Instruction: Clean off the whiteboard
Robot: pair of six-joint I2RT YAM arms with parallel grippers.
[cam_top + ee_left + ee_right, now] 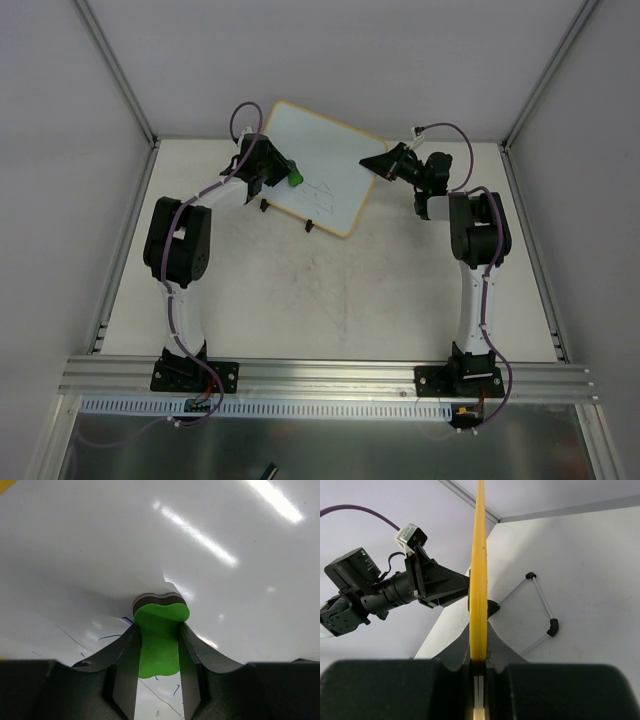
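Whiteboard: tilted up between both arms, right jaws clamped on its right rim.
Left jaws: clamped on the green eraser, which is pressed to the whiteboard's face.
Ink marks: just beside the eraser, toward the whiteboard's lower edge.

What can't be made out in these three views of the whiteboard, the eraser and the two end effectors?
- Top view: the blue marks on the whiteboard are too small to read.
- Left wrist view: the whiteboard fills the picture, with most of its frame cut off; the left end effector covers the sides of the green eraser.
- Right wrist view: the whiteboard, clamped in the right end effector, shows edge-on, so its writing face is hidden.
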